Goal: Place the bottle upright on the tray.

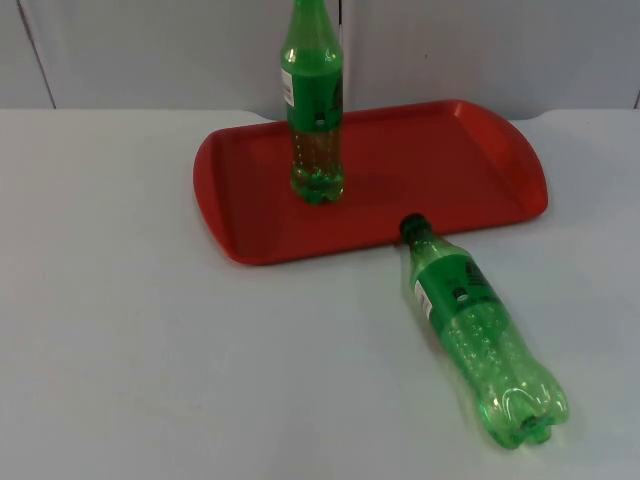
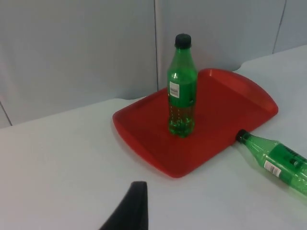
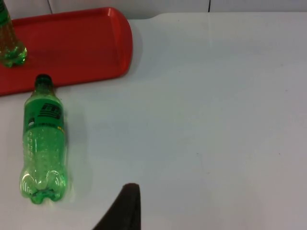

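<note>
A green bottle (image 1: 316, 110) (image 2: 182, 91) with a black cap stands upright on the left half of the red tray (image 1: 440, 165) (image 2: 225, 108) (image 3: 76, 45). A second green bottle (image 1: 480, 335) (image 2: 280, 163) (image 3: 43, 139) lies on its side on the white table in front of the tray's right half. Its black cap points at the tray's front rim and lies close against it. My left gripper (image 2: 128, 211) is moving over the table, apart from the tray. My right gripper (image 3: 122, 208) waits above the table beside the lying bottle's base, apart from it.
The grey partition wall (image 1: 150, 50) rises just behind the tray. White table top (image 1: 120, 330) stretches to the left of and in front of the tray, and to the right of the lying bottle.
</note>
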`<state>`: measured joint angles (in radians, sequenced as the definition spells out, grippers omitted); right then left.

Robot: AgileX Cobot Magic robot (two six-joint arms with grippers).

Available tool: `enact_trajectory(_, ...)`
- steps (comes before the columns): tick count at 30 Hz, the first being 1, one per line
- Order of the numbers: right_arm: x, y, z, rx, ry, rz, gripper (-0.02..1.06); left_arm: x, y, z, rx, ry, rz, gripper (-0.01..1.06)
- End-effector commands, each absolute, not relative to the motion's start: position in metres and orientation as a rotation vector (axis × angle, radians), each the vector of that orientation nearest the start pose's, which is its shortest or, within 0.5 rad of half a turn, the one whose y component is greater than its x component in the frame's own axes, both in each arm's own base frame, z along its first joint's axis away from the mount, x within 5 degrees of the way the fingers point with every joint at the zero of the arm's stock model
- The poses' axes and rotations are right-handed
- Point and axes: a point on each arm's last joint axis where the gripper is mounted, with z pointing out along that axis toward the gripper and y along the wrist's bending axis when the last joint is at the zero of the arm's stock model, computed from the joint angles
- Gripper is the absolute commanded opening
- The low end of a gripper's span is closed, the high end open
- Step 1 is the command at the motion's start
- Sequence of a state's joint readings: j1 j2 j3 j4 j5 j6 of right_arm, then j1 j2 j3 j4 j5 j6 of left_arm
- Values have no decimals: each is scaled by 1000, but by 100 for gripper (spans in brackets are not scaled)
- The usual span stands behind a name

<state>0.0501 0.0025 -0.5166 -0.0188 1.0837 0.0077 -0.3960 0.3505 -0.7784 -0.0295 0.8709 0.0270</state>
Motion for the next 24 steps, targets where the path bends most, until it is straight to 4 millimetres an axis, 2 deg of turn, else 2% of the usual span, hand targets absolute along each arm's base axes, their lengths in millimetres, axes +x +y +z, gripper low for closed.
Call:
enact_trajectory(1,-7,-2,281,-35,2043,14,105,30,-16,366,401,1892,-296,105)
enact_trajectory(6,-7,-2,281,-35,2043,14,105,22,-13,364,401,1887,-310,105)
enact_trajectory(14,-7,-2,281,-35,2043,14,105,16,-14,343,407,1924,-351,105)
enact_trajectory(21,-7,-2,281,-35,2043,14,105,-5,-5,338,393,1854,-361,105)
enact_trajectory(24,-7,-2,281,-35,2043,14,105,-20,1,337,380,1777,-363,105)
